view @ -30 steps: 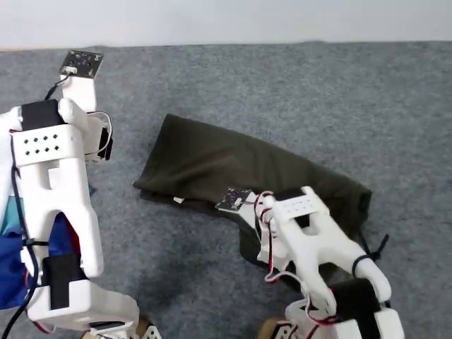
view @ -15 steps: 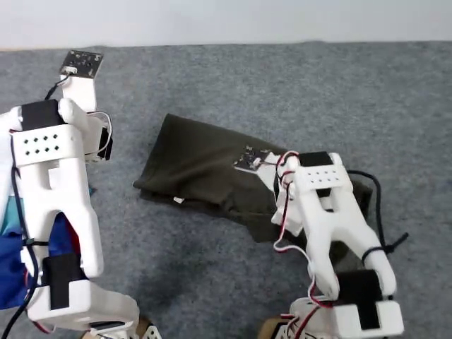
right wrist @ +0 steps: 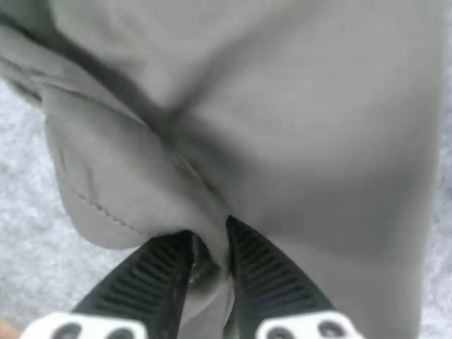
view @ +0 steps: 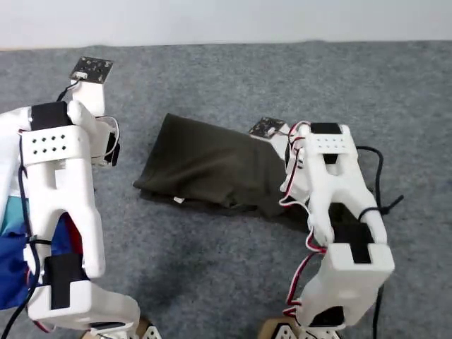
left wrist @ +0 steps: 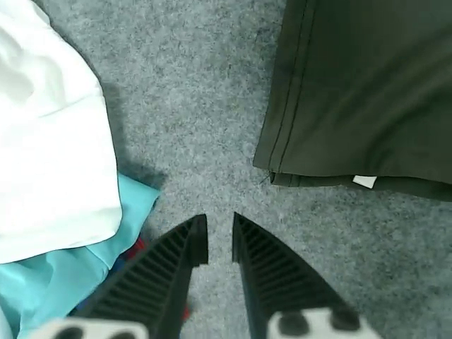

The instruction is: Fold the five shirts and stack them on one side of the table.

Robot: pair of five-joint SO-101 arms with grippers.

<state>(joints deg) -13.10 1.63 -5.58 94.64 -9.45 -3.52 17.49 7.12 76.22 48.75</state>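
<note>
Since a second ago your right arm [view: 332, 183] has swung from the near edge up across the dark shirt [view: 205, 166], dragging the near-right part of the shirt over the rest. The left arm [view: 60, 176] barely shifted.

High view: the shirt lies mid-table on the grey table [view: 212, 78], partly folded, with the right arm over its right end. There is a white tag [view: 179, 200] at the near hem and blue cloth [view: 10, 265] at the left edge.

Left wrist view: your left gripper [left wrist: 213, 240] is nearly closed with a thin gap, empty, over bare table. The shirt hem is just beyond it, and the tag's print is too small to read. A white shirt [left wrist: 49, 141] lies on a teal shirt [left wrist: 85, 261] beside it.

Right wrist view: your right gripper [right wrist: 210, 244] is pinched on a fold of the dark shirt.
</note>
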